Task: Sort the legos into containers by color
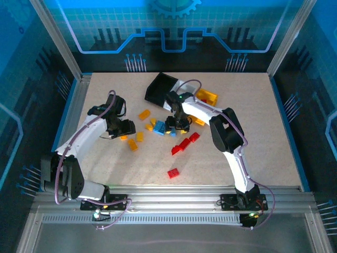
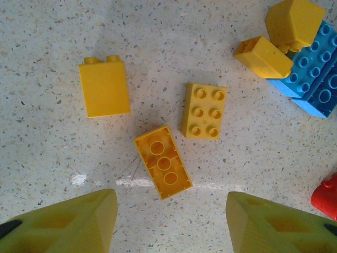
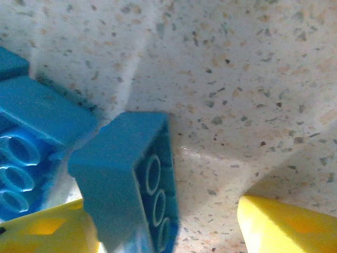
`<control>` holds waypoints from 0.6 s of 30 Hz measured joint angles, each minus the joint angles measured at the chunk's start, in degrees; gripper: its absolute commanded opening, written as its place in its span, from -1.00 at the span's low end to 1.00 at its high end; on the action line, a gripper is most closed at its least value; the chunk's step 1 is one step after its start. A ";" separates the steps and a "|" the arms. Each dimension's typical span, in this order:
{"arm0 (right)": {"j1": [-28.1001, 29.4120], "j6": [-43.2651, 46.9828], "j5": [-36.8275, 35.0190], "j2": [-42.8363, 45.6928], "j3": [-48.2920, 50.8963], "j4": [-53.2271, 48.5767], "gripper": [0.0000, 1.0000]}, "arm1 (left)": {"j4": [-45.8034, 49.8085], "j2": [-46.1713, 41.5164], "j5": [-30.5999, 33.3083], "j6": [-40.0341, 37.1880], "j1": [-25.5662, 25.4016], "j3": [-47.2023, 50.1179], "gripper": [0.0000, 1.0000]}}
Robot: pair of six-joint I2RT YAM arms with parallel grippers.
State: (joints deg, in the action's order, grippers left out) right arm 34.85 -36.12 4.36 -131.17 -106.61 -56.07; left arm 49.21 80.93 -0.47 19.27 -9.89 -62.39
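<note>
Though I cannot tell what the containers (image 1: 159, 88) hold, left jaws stand wide; right jaws too.

White-shelled left arm (image 1: 87, 134) and right arm (image 1: 239, 168) with black joint housings carry lilac cables (image 1: 192, 83) (thin, looping); their wedge-shaped fingers (image 2: 73, 224) are yellow plastic.

Right gripper (image 3: 168, 226) had its jaws apart over the speckled tabletop (image 3: 253, 79). A light blue lego (image 3: 118, 174) lay tipped on its side between them, right up against one yellow finger (image 3: 42, 229), its hollow underside facing the other yellow finger (image 3: 284, 224) with bare table between. More blue legos (image 3: 31, 137) sat just outside the jaws beyond the first finger, one with its underside tubes showing, close beside the tipped one.
</note>
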 measured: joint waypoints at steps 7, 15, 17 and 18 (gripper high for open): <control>0.09 0.17 -0.98 -0.02 0.02 -0.44 0.08 | 0.00 -0.94 -0.24 0.04 0.04 1.57 0.16; 0.11 0.90 -2.03 0.33 0.76 -0.63 -0.28 | -0.24 -1.16 -0.92 0.11 0.04 2.60 0.16; 0.17 1.14 -2.27 0.79 1.09 -0.83 -0.34 | -0.28 -1.16 -1.25 0.22 0.04 2.67 0.16; 0.22 1.25 -2.43 1.22 1.38 -0.87 -0.36 | -0.46 -1.16 -1.49 0.26 0.04 2.73 0.16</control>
State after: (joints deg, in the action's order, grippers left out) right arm 35.07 -34.87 1.93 -129.95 -105.23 -56.95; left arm 48.75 79.77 -1.96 19.53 -9.85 -59.66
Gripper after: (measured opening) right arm 0.340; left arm 0.579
